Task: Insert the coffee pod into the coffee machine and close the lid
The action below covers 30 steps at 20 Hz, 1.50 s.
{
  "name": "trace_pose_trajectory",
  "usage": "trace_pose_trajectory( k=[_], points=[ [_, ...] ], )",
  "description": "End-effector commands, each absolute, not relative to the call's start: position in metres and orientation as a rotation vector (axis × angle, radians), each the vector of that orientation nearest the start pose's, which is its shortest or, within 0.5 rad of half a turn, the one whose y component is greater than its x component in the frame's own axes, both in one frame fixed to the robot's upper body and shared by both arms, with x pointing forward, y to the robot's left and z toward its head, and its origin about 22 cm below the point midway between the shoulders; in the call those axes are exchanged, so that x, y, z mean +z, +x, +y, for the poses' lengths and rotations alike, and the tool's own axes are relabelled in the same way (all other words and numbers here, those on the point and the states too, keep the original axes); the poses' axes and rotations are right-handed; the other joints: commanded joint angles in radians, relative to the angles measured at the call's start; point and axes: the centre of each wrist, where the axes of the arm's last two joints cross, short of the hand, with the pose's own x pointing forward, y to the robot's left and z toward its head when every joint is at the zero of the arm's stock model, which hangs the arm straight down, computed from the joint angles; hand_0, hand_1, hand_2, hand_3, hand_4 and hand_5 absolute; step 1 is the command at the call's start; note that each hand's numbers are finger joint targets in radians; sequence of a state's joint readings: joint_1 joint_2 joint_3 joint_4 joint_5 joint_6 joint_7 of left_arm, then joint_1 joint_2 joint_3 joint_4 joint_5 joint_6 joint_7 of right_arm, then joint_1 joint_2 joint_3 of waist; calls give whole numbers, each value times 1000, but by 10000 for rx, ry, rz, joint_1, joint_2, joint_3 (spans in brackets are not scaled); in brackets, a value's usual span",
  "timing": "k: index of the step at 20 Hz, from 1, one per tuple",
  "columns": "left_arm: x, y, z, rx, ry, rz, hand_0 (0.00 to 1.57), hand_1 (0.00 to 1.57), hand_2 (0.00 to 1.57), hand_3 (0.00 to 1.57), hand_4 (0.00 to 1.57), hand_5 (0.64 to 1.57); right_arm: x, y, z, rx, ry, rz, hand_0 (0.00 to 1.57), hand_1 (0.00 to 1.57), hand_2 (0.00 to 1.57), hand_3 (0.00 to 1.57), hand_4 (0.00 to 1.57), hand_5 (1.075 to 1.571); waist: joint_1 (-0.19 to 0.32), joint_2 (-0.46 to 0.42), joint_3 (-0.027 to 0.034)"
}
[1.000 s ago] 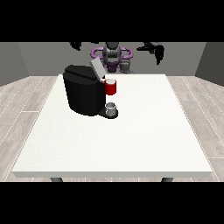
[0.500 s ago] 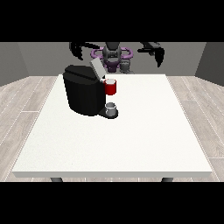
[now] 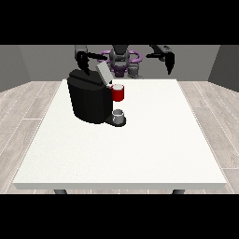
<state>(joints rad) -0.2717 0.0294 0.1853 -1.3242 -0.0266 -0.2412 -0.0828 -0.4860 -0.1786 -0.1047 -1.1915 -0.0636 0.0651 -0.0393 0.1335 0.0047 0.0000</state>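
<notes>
coffee pod (image 3: 118, 93) | in coffee machine (image 3: 91, 98) | robot hand at view's left (image 3: 83, 61) above, grip unclear

The coffee machine (image 3: 90, 100) hides the table's (image 3: 154, 140) surface behind it and whatever sits under its raised lid (image 3: 103, 73), the robot's (image 3: 122, 59) lower body is concealed by the table's far edge, and both hands are too small to read.
</notes>
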Motion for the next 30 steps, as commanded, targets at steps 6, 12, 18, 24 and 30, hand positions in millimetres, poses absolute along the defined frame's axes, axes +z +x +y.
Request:
trace_pose_trajectory(
  k=[6, 12, 18, 24, 30],
  points=[
    [14, 296, 270, -1109, -780, -16930, 0, 0, 0, 0, 0, 1571, 56, 370, -228, 2609, 141, -16808, 0, 0, 0, 0, 0, 1571, -150, 272, 0],
    [26, 297, 267, -1407, -542, -16878, 0, 0, 0, 0, 0, 1571, 56, 377, -245, 2586, 145, -16949, 0, 0, 0, 0, 40, 1571, -201, 447, 1],
    [17, 303, 287, -1359, -588, -16940, 0, 0, 0, 0, 0, 1571, 93, 394, -197, 3023, 298, -17118, 0, 0, 0, 0, 0, 1571, -145, 692, -2],
    [43, 316, 269, -1143, -558, -17368, 0, 0, 0, 0, 0, 1571, 81, 398, -201, 3073, 160, -17654, 0, 0, 0, 0, 0, 1571, 39, 1132, 1],
    [11, 303, 281, -873, 51, -16528, 0, 0, 0, 0, 169, 1571, 81, 390, -177, 4149, 527, -17281, 0, 0, 0, 0, 214, 1571, -390, 536, -2]
  ],
)
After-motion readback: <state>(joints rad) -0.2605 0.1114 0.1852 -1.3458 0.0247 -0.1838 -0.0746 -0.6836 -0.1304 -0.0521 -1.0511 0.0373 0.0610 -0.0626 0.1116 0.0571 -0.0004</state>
